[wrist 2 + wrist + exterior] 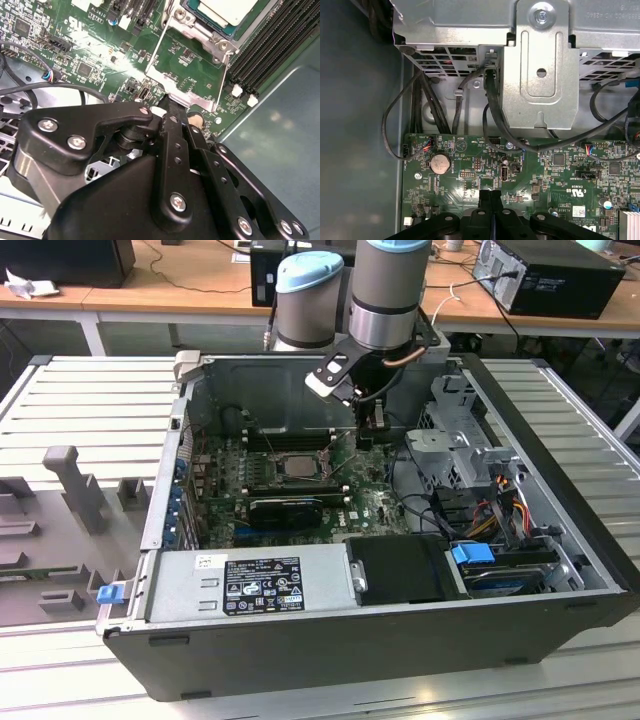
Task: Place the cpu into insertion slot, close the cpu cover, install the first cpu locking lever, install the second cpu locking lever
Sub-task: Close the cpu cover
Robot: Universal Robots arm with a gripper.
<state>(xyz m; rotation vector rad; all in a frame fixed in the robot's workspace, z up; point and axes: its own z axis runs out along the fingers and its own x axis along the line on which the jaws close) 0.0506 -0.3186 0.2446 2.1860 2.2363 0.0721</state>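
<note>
We see the cpu (226,10) lying flat in the insertion slot (200,31), silver-grey top up, near the middle of the green circuit board (90,50) inside the open computer case (400,640). The case rests on the slatted metal worktop (80,390).

The cpu cover (181,93) is not down. In the second wrist view its thin frame reaches from the slot toward the gripper (170,103), and the board shows through its window. The jaws are clenched together with nothing that we can make out between them. Their tip sits at the cover's free edge, touching it or just beside it; we cannot tell which.

We judge the cover light, stiff and springy, with smooth, slippery metal. Its free edge looks like the place to press or grip, well away from the chip. The chip and the contacts beneath it are likely fragile, so any force should go onto the frame alone.

Room is tight. The long memory slots (270,50) run just beside the slot. Loose cables (400,125) and a metal drive cage (540,75) crowd the board's edge near the case wall.
</note>
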